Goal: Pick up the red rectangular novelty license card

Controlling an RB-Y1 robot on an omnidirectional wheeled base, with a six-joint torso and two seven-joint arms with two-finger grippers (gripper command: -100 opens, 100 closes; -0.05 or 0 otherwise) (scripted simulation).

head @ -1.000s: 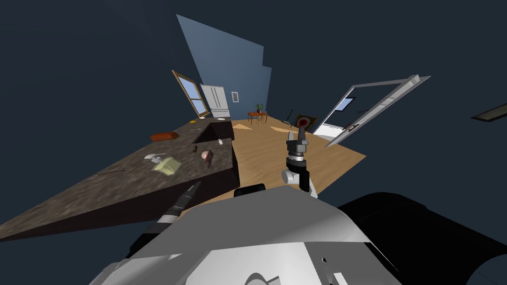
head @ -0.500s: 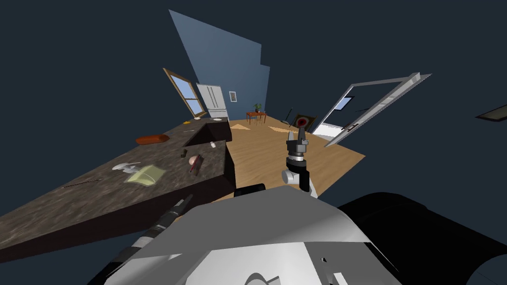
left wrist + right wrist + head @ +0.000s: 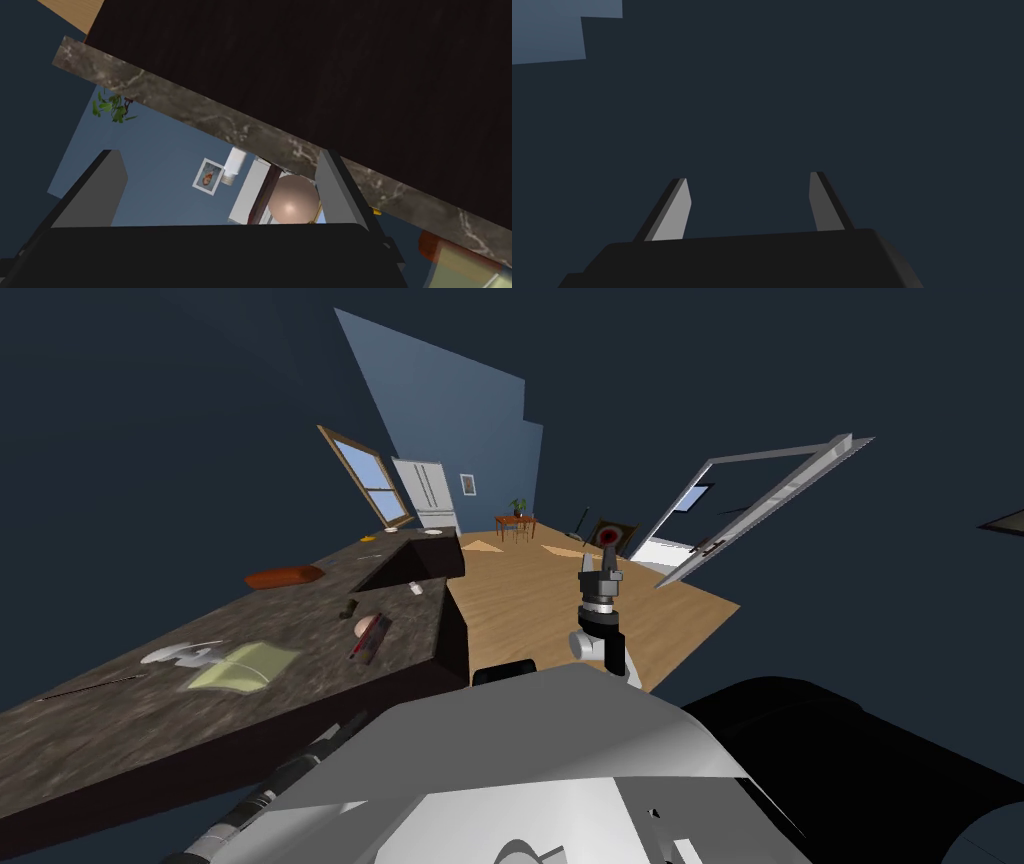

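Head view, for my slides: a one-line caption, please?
Dark marbled counter with the red card beside a pinkish ball; right gripper poised over the wooden floor.

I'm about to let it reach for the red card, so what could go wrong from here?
The left gripper sits open below the counter edge; lifting straight up may strike it. The ball lies right beside the card, so fingers could knock or grab it instead.
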